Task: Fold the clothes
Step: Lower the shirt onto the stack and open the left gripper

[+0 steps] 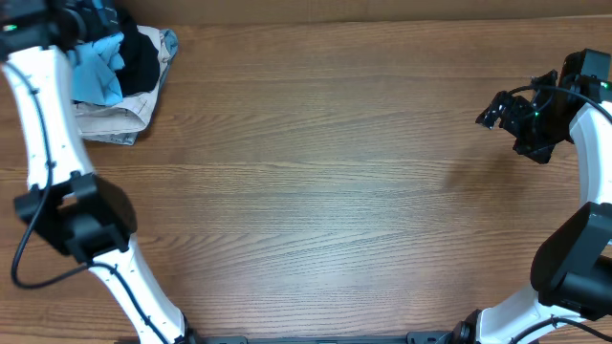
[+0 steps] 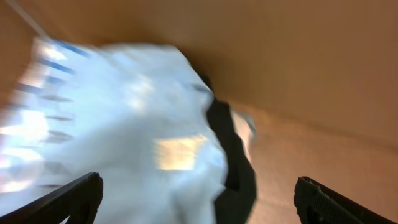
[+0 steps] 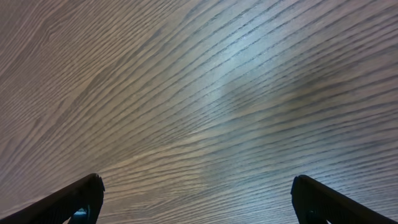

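The left pincer (image 2: 196, 183) is being held released, its jaws standing wide apart with nothing clamped between them, well above the pile of clothes. The step in hand is being judged as taking the T-shirt (image 1: 96, 72) off that pile. For this to be done well, only the top blue layer should be pinched, at an edge or the collar rather than mid-bunch. The jaws should be lowered no deeper than that layer, so that the pieces beneath are not dragged along.

Directly beneath this pincer the light blue shirt is lying bunched on top of the pile. In the wrist view it is filling the space under and ahead of the jaws, though no cloth is being touched. Just beside the shirt, toward the pincer's right, the black garment (image 1: 143, 53) is showing, and under both the beige garment (image 1: 115, 119) is spreading onto the tabletop (image 1: 316, 172). Well apart, the right pincer (image 3: 196, 180) is likewise being held released over bare wood, with the shirt far across from it.
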`<state>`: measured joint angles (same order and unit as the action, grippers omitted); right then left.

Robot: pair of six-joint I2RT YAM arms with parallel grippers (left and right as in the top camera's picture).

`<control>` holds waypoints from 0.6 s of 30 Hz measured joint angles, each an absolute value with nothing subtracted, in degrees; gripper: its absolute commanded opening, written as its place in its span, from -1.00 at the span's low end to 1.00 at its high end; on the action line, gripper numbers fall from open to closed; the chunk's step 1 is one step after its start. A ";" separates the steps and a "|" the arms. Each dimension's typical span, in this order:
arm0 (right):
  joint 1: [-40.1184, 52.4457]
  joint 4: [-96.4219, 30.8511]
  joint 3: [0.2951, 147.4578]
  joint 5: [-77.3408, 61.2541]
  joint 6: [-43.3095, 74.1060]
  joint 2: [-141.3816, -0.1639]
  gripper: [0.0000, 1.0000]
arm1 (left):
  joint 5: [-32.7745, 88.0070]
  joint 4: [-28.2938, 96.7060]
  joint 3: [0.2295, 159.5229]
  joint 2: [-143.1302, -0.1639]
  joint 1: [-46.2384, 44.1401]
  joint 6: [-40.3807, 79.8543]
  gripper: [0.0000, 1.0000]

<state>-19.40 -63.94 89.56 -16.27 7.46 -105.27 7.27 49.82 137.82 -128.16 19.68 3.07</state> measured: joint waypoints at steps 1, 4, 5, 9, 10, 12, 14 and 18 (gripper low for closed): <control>-19.40 -63.90 89.56 -16.29 7.46 -105.27 1.00 | 7.05 49.36 138.26 -127.59 20.47 3.11 1.00; -19.40 -63.90 89.56 -16.29 7.46 -105.27 1.00 | 6.20 48.31 138.69 -127.46 21.39 3.14 1.00; -19.40 -63.92 89.56 -16.29 7.49 -105.27 1.00 | 5.78 47.90 138.69 -127.76 21.47 3.14 1.00; -19.40 -63.92 89.56 -16.29 7.49 -105.27 1.00 | 4.71 44.42 138.69 -130.89 21.54 2.81 1.00; -19.40 -63.96 89.56 -16.27 7.46 -105.27 1.00 | 4.47 43.64 138.69 -132.27 21.54 2.57 1.00; -19.40 -64.01 89.56 -16.29 7.49 -105.27 1.00 | 4.27 42.76 138.69 -135.28 21.52 2.09 1.00; -19.40 -64.01 89.56 -16.32 7.44 -105.27 1.00 | 4.23 42.74 138.69 -138.80 21.52 1.50 1.00; -19.40 -64.03 89.56 -16.27 7.46 -105.30 1.00 | 4.12 43.22 138.78 -145.58 21.41 0.89 1.00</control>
